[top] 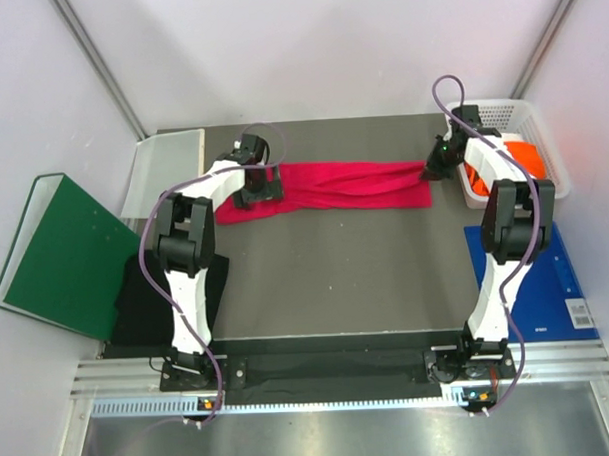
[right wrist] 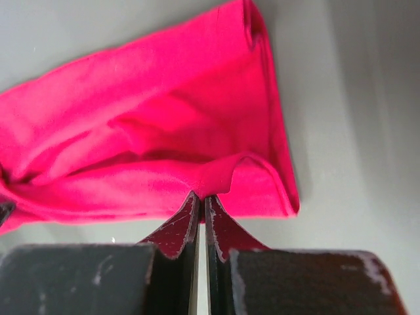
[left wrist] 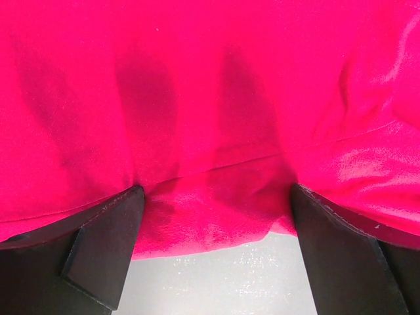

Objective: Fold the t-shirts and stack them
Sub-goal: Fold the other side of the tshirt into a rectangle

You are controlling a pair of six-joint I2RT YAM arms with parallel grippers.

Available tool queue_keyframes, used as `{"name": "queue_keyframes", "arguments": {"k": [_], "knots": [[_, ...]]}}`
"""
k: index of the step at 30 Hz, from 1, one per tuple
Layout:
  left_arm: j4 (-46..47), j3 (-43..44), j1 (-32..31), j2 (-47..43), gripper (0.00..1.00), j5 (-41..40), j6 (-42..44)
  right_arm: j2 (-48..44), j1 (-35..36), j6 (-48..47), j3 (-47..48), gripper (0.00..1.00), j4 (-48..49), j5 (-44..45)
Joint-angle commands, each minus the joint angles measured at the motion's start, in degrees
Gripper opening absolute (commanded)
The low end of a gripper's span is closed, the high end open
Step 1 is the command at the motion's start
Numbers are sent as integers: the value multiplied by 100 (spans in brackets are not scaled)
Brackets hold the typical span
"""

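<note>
The left fingers (left wrist: 98, 243) stand wide astride the left hem of the crimson-pink t-shirt (top: 353, 186), which lies bunched in a band across the far worktop (top: 326, 277); I judge they should close on both layers before any lift, level with the other side. The right fingers (right wrist: 178, 226) are pinched tight on its right hem, though how many layers they hold is hidden

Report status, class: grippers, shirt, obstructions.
Left gripper open, straddling crimson shirt, left end. Right gripper shut on its right edge. Orange shirt in basket, not obstructing.
</note>
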Motion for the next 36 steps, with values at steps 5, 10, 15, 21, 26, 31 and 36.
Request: {"name": "queue_keyframes", "arguments": {"k": [5, 10, 15, 21, 26, 31, 36], "knots": [[-956, -787, 99, 234, 99, -322, -73, -975, -26, -272, -635, 0, -935, -193], [-1088, -814, 99, 154, 99, -392, -99, -1547, -26, -509, -1329, 0, -1400, -272], [-1194, -832, 99, 111, 99, -375, -108, -1942, -26, -694, -1760, 0, -1770, -263], [-1299, -893, 99, 128, 99, -436, -47, -1934, -26, -791, -2007, 0, -1806, -158], [-1343, -893, 99, 137, 99, -471, -20, -1321, -26, -721, -1535, 0, -1463, -26], [-1413, -736, 99, 198, 99, -524, -11, -652, -26, -598, -437, 0, -1278, -17], [-1449, -612, 99, 260, 99, -542, -38, -62, -35, -650, 357, 0, -1410, 150]]}}
